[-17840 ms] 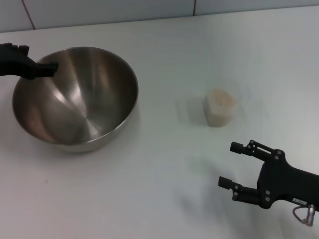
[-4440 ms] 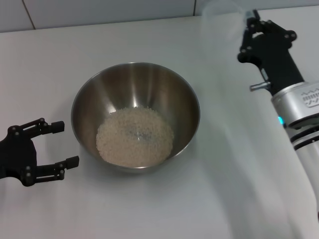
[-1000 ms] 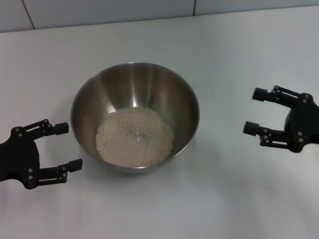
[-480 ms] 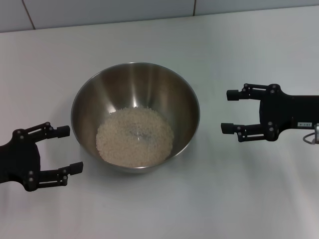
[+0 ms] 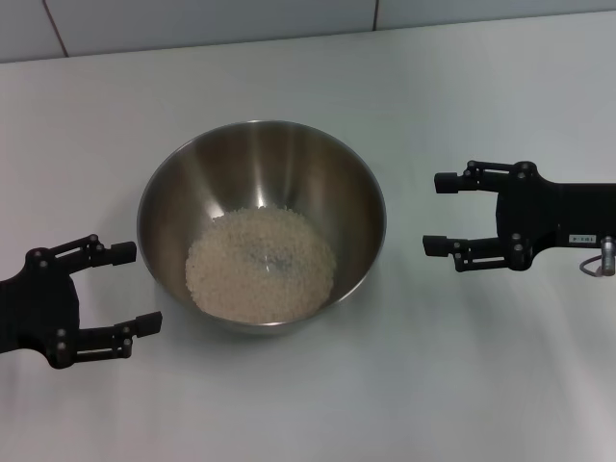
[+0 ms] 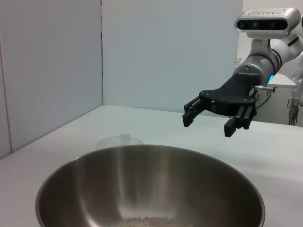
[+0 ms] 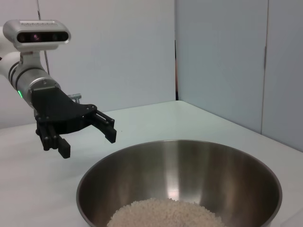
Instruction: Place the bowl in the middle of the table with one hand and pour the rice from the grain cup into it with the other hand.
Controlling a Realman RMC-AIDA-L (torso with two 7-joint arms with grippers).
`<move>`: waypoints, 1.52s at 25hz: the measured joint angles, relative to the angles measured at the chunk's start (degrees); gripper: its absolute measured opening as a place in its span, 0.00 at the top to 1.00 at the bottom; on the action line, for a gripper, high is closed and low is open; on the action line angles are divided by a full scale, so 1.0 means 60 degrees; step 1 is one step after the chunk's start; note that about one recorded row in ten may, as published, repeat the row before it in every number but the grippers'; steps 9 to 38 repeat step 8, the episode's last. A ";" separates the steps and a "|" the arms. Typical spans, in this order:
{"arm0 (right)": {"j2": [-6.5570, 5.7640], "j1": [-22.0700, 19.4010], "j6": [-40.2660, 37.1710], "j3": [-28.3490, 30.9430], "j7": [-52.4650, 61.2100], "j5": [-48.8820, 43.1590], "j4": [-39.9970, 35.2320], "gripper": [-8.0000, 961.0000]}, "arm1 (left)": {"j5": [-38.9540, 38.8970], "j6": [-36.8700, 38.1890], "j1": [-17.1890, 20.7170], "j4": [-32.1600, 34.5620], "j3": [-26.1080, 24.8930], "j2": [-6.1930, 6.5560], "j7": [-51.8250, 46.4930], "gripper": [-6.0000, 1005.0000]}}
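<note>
The steel bowl stands in the middle of the white table, with the rice as a pale heap in its bottom. My left gripper is open and empty just left of the bowl. My right gripper is open and empty a little right of the bowl. The grain cup is out of the head view; a faint clear shape on the table beyond the bowl in the left wrist view may be it. The bowl and right gripper show there. The right wrist view shows the bowl, rice and left gripper.
A grey tiled wall runs along the table's far edge. Pale partition panels stand beside the table in the wrist views.
The bowl has gone from the left, empty, to the middle with rice in it. The right gripper, earlier at the far right, has moved forward and stands open beside the bowl.
</note>
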 joint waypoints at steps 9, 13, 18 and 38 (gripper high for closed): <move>0.0000 0.0003 0.0024 -0.0011 0.0005 0.0002 0.0012 0.15 | 0.0002 -0.0003 -0.0009 0.0000 0.0000 -0.0009 -0.0004 0.14; 0.0000 0.0003 0.0024 -0.0011 0.0005 0.0002 0.0012 0.15 | 0.0002 -0.0003 -0.0009 0.0000 0.0000 -0.0009 -0.0004 0.14; 0.0000 0.0003 0.0024 -0.0011 0.0005 0.0002 0.0012 0.15 | 0.0002 -0.0003 -0.0009 0.0000 0.0000 -0.0009 -0.0004 0.14; 0.0000 0.0003 0.0024 -0.0011 0.0005 0.0002 0.0012 0.15 | 0.0002 -0.0003 -0.0009 0.0000 0.0000 -0.0009 -0.0004 0.14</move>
